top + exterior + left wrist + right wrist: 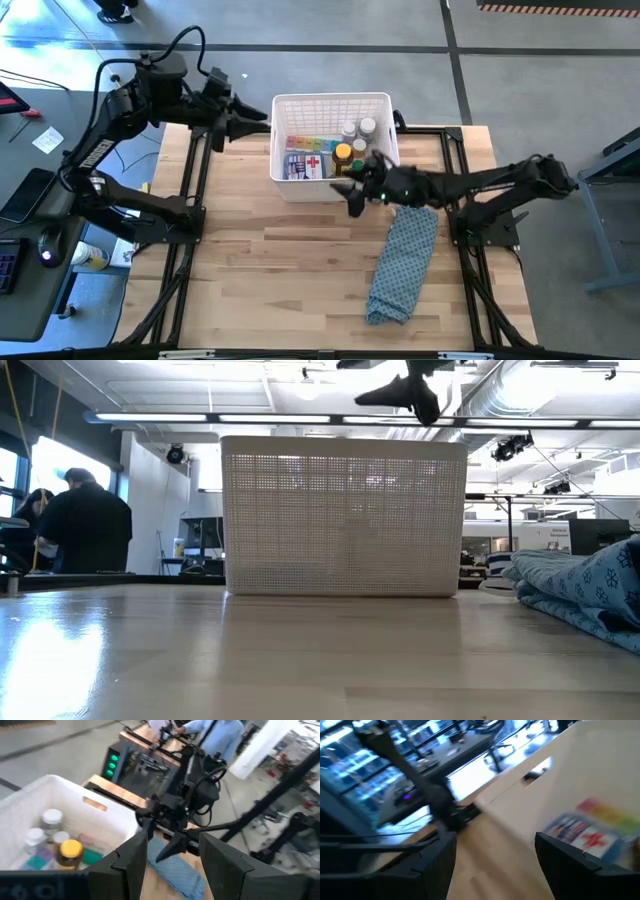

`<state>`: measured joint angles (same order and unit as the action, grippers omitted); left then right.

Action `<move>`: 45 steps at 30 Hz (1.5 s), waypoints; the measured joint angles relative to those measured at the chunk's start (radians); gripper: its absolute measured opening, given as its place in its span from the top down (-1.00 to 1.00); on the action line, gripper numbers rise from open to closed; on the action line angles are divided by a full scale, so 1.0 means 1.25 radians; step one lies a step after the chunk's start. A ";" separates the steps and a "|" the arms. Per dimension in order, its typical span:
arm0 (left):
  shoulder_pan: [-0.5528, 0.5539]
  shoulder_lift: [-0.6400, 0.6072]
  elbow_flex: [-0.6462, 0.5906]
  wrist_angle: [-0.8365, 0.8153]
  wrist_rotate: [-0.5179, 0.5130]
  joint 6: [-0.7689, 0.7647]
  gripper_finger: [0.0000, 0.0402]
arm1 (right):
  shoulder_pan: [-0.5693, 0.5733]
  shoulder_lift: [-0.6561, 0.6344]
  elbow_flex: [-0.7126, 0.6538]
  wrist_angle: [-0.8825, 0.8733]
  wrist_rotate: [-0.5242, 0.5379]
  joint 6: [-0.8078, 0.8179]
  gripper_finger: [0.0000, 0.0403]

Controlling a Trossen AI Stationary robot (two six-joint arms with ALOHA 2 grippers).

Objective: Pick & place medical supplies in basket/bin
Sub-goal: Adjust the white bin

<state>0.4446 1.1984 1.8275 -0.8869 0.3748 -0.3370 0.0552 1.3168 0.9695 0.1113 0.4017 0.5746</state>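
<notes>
A long blue patterned cloth [404, 262] lies crumpled lengthwise on the wooden table [280, 290], on its right half, running from about mid-table toward the front edge. In the low view the same cloth [585, 588] bunches up at the right of the tabletop [250, 660]. Left of the table stands a dark desk [22, 215] carrying a yellow-and-white container [88, 257] near the table's left frame, and a slip of paper [46, 140]. Beyond the table's far left edge, a person in a dark top [85, 525] stands facing away. Another person in a light blue shirt [220, 737] shows beyond the table's right side.
</notes>
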 joint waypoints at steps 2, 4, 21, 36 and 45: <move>-0.005 0.002 0.000 0.001 0.024 -0.008 -0.05 | 0.033 0.018 0.000 0.016 0.001 0.037 -0.29; -0.030 0.003 0.000 0.002 0.022 -0.010 -0.05 | 0.061 0.042 0.000 0.035 0.003 0.081 -0.29; -0.240 0.001 0.000 -0.031 -0.141 -0.004 -0.05 | 0.073 0.391 0.216 0.084 0.016 0.068 -0.29; -0.248 -0.044 0.000 -0.159 -0.201 -0.049 -0.05 | -0.022 0.456 0.277 0.032 -0.017 0.005 -0.29; -0.246 -0.051 0.000 -0.155 -0.211 -0.052 -0.05 | -0.035 0.456 0.276 0.023 -0.065 -0.026 -0.29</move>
<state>0.1368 1.1351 1.8278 -1.0809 0.1107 -0.4026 0.0110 1.8874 1.3144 0.1399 0.3202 0.5422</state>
